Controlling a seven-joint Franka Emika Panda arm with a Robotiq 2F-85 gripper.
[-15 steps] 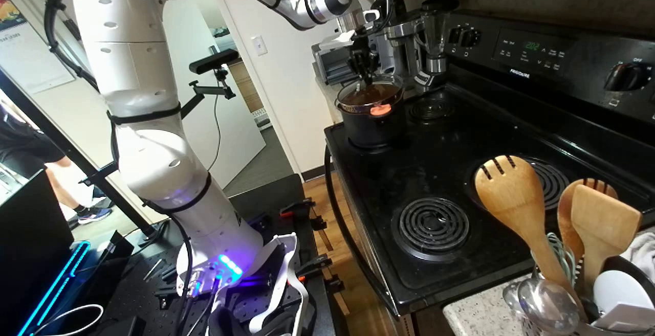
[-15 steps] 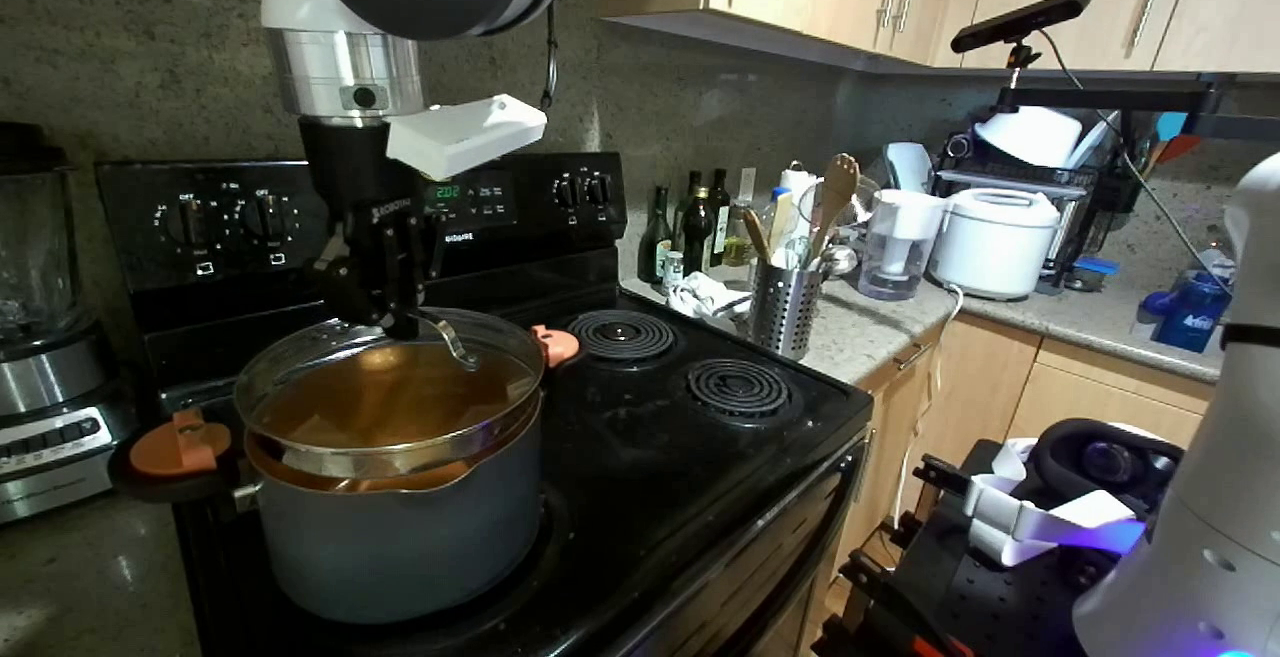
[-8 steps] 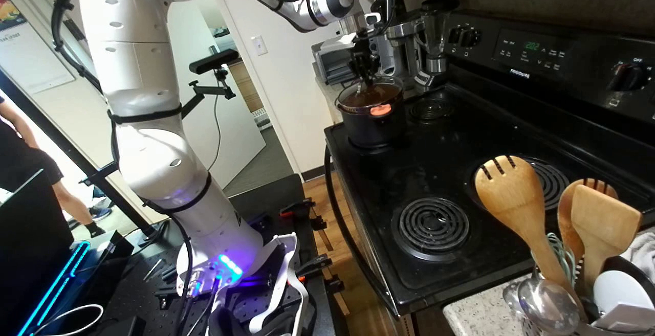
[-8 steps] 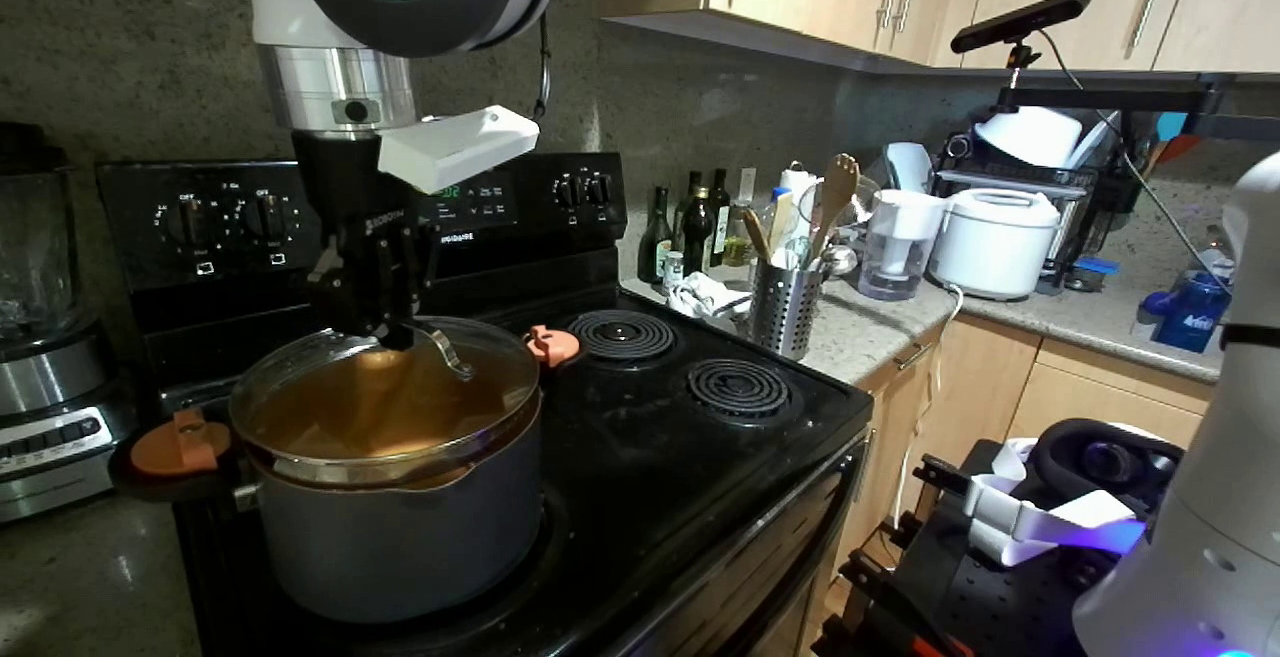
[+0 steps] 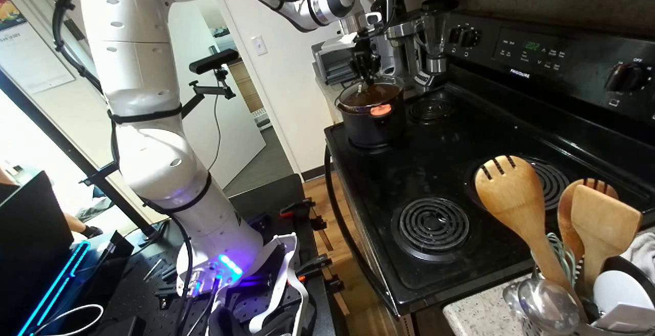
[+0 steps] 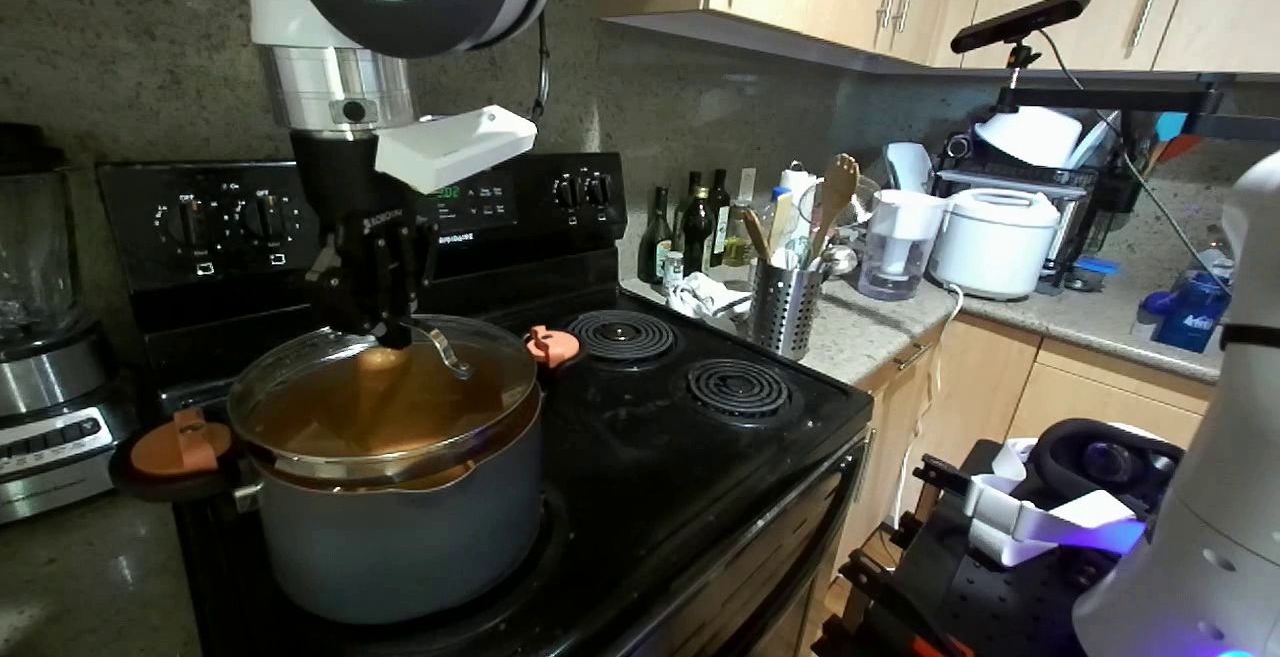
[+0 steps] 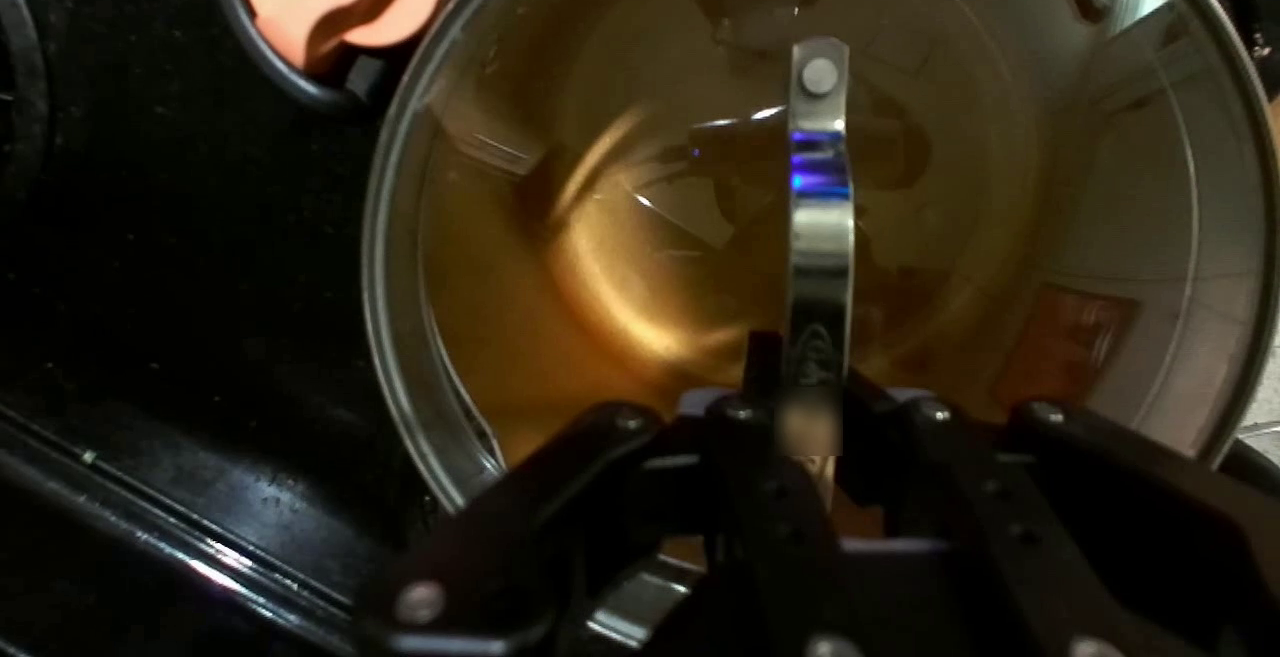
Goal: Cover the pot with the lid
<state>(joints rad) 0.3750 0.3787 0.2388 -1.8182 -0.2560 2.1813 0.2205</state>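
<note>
The lid (image 6: pixel 385 402) is clear, glossy glass with a shiny metal rim (image 7: pixel 374 257) and polished metal handle (image 7: pixel 820 247). The pot (image 6: pixel 400 547) is matt outside, with a coppery sheen inside; its grip (image 6: pixel 180 447) at nine o'clock in an exterior view looks like matt plastic. The end effector (image 7: pixel 812 392) is dull, with bright metal screws (image 7: pixel 418 600). The table (image 6: pixel 640 432), a stove top, is glossy, its coils (image 6: pixel 737 387) matt metal. At two o'clock from the pot sit smooth wooden spoons (image 6: pixel 838 199), a perforated metal holder (image 6: pixel 783 312) and crumpled cloth (image 6: pixel 703 297).

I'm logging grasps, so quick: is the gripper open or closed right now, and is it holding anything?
Gripper: closed, holding the lid by its metal handle.
</note>
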